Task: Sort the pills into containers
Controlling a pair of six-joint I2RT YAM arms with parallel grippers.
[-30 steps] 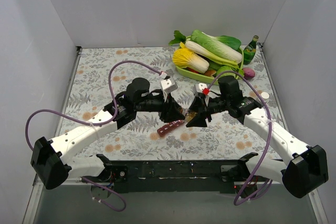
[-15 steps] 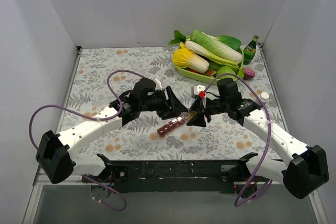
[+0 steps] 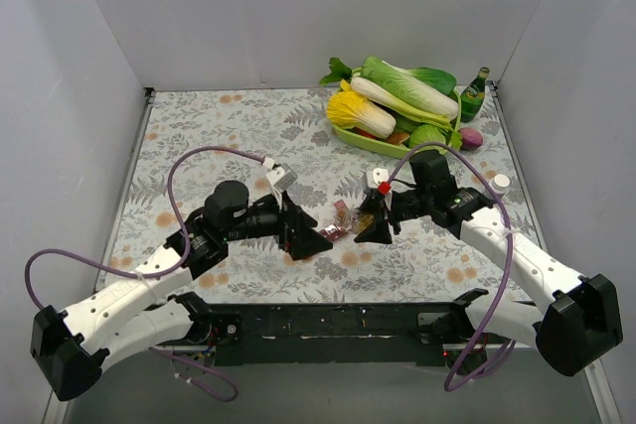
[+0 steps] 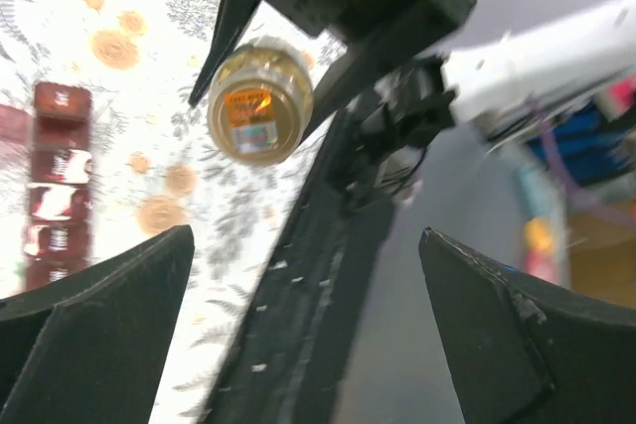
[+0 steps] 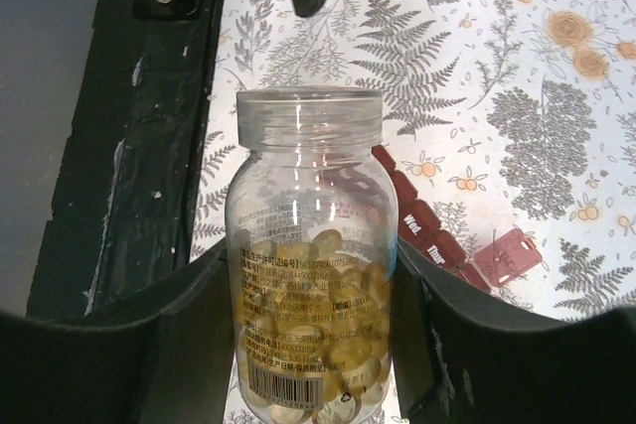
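The containers, a dark red pill-organizer strip (image 3: 331, 234), lie on the patterned table between the two grippers. One lid (image 5: 507, 255) on the containers (image 5: 425, 225) stands flipped open. My right gripper (image 3: 375, 224) is shut on a clear uncapped bottle (image 5: 310, 245) holding yellow pills (image 5: 308, 345), just right of the strip. My left gripper (image 3: 304, 240) stands wide open and empty just left of it. In the left wrist view the left gripper (image 4: 306, 245) frames the bottle's base (image 4: 260, 99), with the strip (image 4: 58, 186) at the left edge.
A green tray (image 3: 370, 142) piled with vegetables sits at the back right, with a green bottle (image 3: 475, 94) and a purple thing (image 3: 471, 137) beside it. A small white round thing (image 3: 502, 181) lies near the right wall. A black rail (image 3: 328, 323) runs along the near edge.
My left gripper went from partly open to wide open and drew back to the left and nearer. The strip has not moved. The right gripper and bottle barely moved.
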